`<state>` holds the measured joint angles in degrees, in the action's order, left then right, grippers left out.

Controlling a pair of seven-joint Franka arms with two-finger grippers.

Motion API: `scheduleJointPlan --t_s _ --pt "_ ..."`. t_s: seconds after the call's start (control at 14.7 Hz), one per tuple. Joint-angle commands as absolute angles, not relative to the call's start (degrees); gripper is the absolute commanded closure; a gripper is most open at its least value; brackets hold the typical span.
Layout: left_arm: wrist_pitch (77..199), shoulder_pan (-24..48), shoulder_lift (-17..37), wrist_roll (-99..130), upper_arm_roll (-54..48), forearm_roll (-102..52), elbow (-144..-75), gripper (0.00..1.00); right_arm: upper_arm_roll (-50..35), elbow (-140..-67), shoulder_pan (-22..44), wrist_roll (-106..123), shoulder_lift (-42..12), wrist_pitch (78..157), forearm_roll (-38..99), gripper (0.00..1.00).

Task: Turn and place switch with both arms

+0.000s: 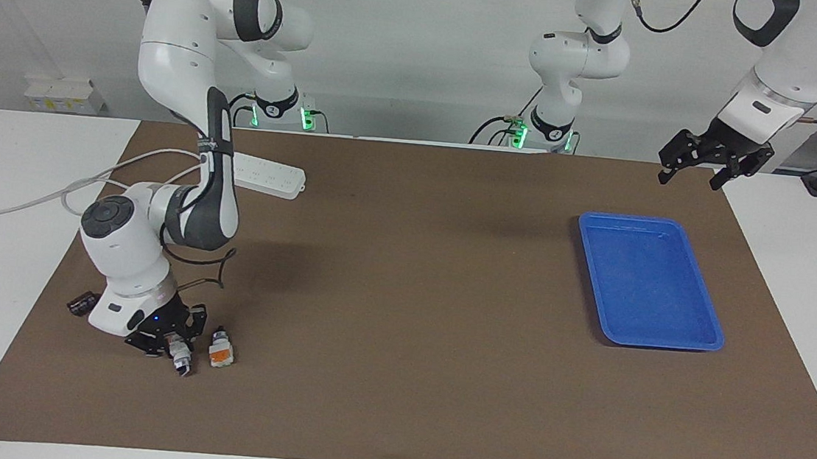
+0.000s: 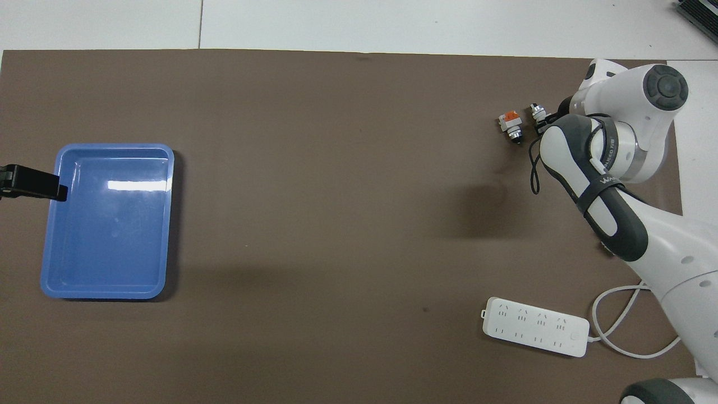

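The right arm's black two-finger gripper (image 1: 178, 354) was down at the brown mat (image 1: 408, 318) near the right arm's end of the table, far from the robots, and its fingers were clenched on a small white-bodied switch with a silver-and-black end (image 1: 180, 354), which showed between the fingertips in the facing view; from overhead only that switch's tip (image 2: 537, 113) peeked out past the arm's white wrist. Just beside it, apart from the gripper, lay the thumb-sized white rotary switch with an orange-red face and a black knob (image 1: 220, 351), resting on the mat with its orange face up (image 2: 510, 120). A small dark object (image 1: 81, 302) lay on the mat near the wrist, too small to identify. The left arm's black gripper (image 1: 693, 173) waited in the air close to the blue tray, its fingers spread wide with nothing between them. The shallow blue plastic tray (image 1: 711, 315) sat toward the left arm's end of the table, and a white power strip (image 1: 269, 175) lay nearer the robots by the right arm's base.
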<state>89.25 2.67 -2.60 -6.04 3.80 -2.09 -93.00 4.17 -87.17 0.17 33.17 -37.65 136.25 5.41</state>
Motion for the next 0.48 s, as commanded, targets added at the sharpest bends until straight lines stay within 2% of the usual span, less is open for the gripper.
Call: scheduleJointPlan --t_s 0.0,0.07,0.41 --pt "90.4 2.9 -4.1 -5.8 4.0 -2.1 -94.5 0.00 3.3 -87.0 0.0 35.7 -36.3 136.5 5.2 1.00" --pt "90.4 2.8 -4.2 -5.6 4.0 -2.1 -94.4 0.00 2.7 -86.5 0.9 37.4 -35.3 134.8 5.1 1.00" --pt "89.6 2.3 -4.7 -2.0 4.1 -2.1 -94.1 0.00 2.1 -86.4 6.5 41.5 -22.9 121.7 5.4 1.00"
